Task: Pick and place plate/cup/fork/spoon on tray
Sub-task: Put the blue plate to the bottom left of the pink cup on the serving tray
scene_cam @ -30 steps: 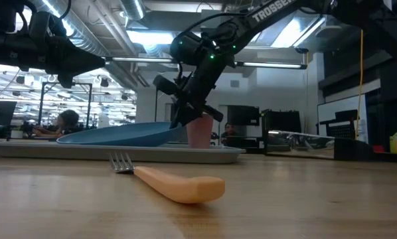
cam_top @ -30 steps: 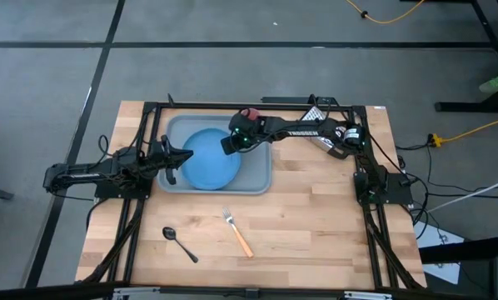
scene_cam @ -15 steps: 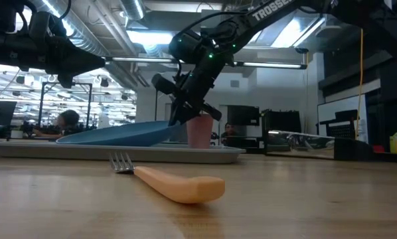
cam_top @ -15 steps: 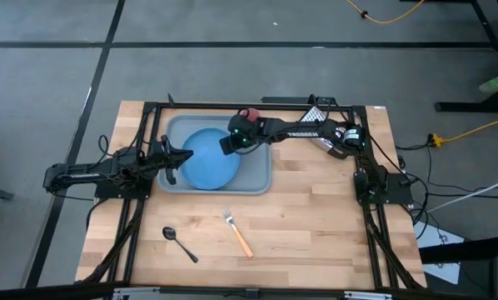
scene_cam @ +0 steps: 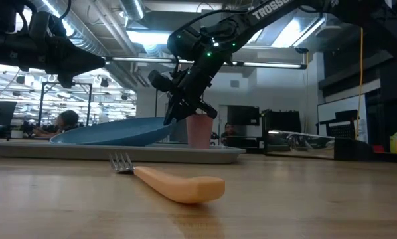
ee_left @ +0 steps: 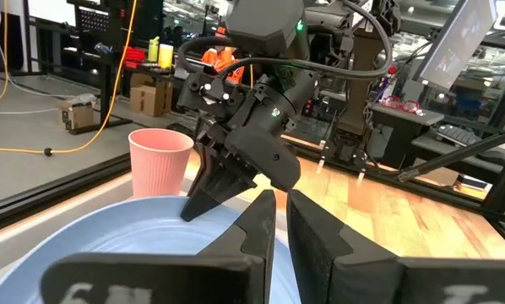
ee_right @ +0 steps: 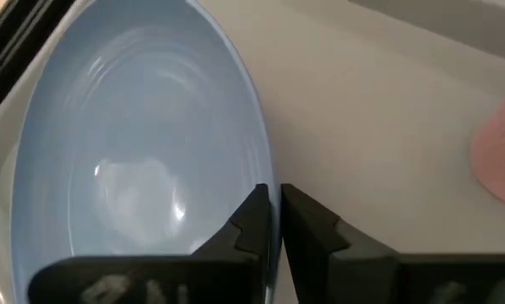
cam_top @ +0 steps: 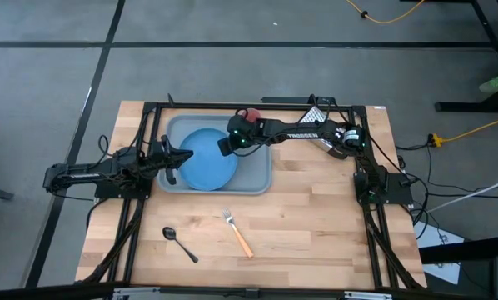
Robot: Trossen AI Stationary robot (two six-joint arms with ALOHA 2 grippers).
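Observation:
The bright-blue plate [cam_top: 203, 162] lies in the grey-blue tray [cam_top: 261, 177], tilted, with its right edge raised. My right gripper [cam_top: 225, 147] is shut on that edge; it also shows in the low view [scene_cam: 168, 118]. The pink-red cup [cam_top: 246, 114] stands upright in the tray's far right corner, just behind the gripper. My left gripper [cam_top: 176, 158] hangs shut and empty over the plate's left edge. The fork [cam_top: 237, 232] with its orange handle and the dark spoon [cam_top: 179, 244] lie flat on the table in front of the tray. My right gripper pinches the plate's rim [ee_right: 268, 165] at its right side between the two fingers. The fingers slant down at it from the table's far right. The plate hangs tilted, with its right edge [scene_cam: 164, 121] up and its left edge [scene_cam: 60, 139] on the tray.
A metal grater [cam_top: 316, 112] stands at the table's far right, beside the right arm. Bare wooden table [cam_top: 316, 225] lies in front of the tray and to its right. Black frame rails [cam_top: 149, 125] run along the table's sides.
My right gripper has risen a little and drifted toward the table's left, still shut on the plate's rim. The plate's right edge has come up with it while its left edge stays on the tray.

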